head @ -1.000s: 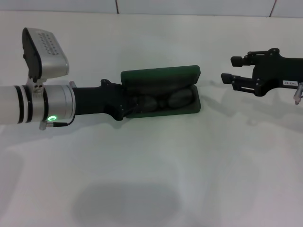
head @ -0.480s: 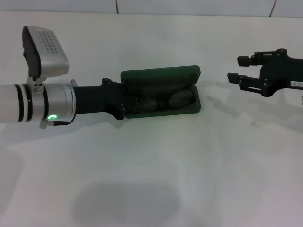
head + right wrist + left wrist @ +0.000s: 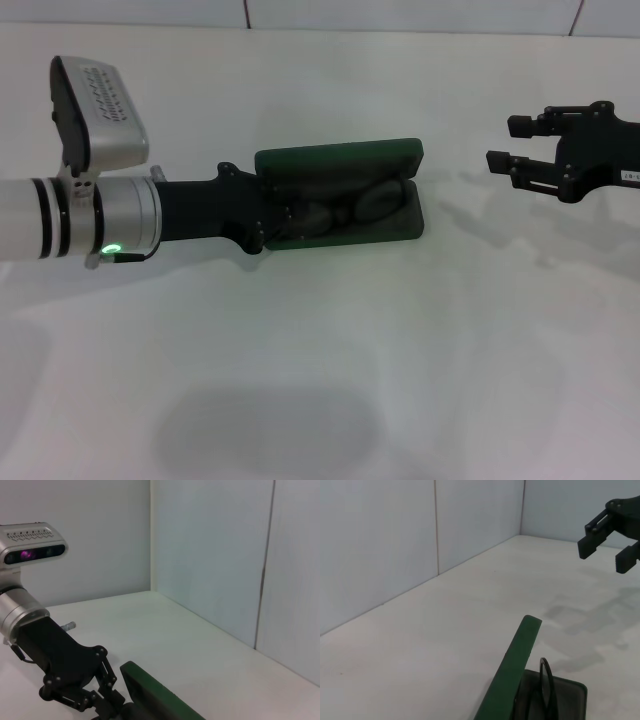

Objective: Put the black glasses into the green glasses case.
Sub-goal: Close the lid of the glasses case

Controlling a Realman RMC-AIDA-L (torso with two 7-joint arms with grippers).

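Note:
The green glasses case (image 3: 404, 228) lies open at the table's middle, its lid (image 3: 340, 158) standing up at the back. The black glasses (image 3: 348, 211) rest in its tray, the right lens slightly raised. My left gripper (image 3: 277, 216) reaches in from the left and is shut on the glasses' left end. The left wrist view shows the lid (image 3: 520, 665) and one lens (image 3: 546, 685) edge-on. My right gripper (image 3: 502, 142) hovers open to the right of the case, apart from it. The right wrist view shows the left gripper (image 3: 111, 696) at the case (image 3: 155, 695).
The white table (image 3: 330, 360) stretches around the case. A pale tiled wall (image 3: 400, 12) runs along the table's far edge. The left arm's wrist camera housing (image 3: 98, 110) sticks up at the left.
My right gripper has drawn back to the right, away from the case. The left gripper edged slightly, and the glasses' right lens lifted a little inside the tray.

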